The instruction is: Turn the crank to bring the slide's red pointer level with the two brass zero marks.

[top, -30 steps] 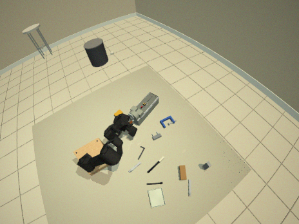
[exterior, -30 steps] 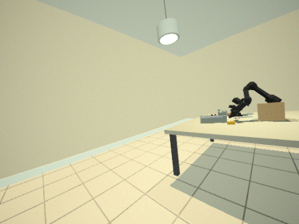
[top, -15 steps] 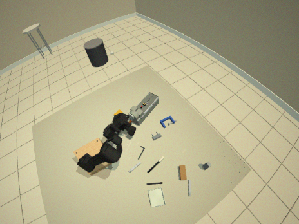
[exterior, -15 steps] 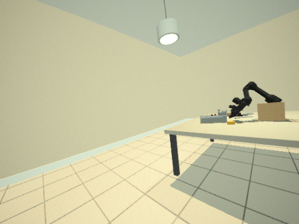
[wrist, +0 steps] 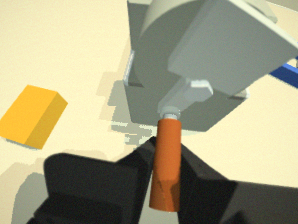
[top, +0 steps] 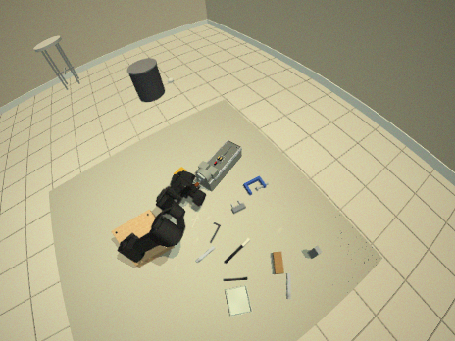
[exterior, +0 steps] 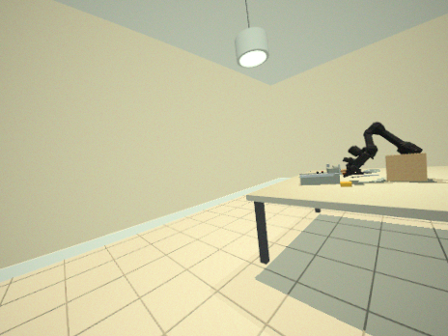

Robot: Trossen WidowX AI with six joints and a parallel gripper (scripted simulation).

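Note:
The grey machine (top: 227,167) (exterior: 320,180) has a slide along its top. The red pointer (top: 215,163) looks slightly nearer the crank end than the brass marks (top: 220,158), but they are too small to judge exactly; the wrist view shows neither. The crank arm (wrist: 175,100) is pale grey and ends in an orange handle (wrist: 167,172) (top: 197,184). My gripper (wrist: 164,142) is shut on the orange handle, with a black finger on each side of it. In the top view the arm partly hides the handle.
A yellow block (wrist: 30,115) (top: 180,170) (exterior: 346,183) lies beside the crank end. A blue clamp (top: 247,186) (wrist: 286,76) and a grey bracket (top: 238,208) lie on the machine's other side. Several tools and a brown block (top: 278,263) lie farther off.

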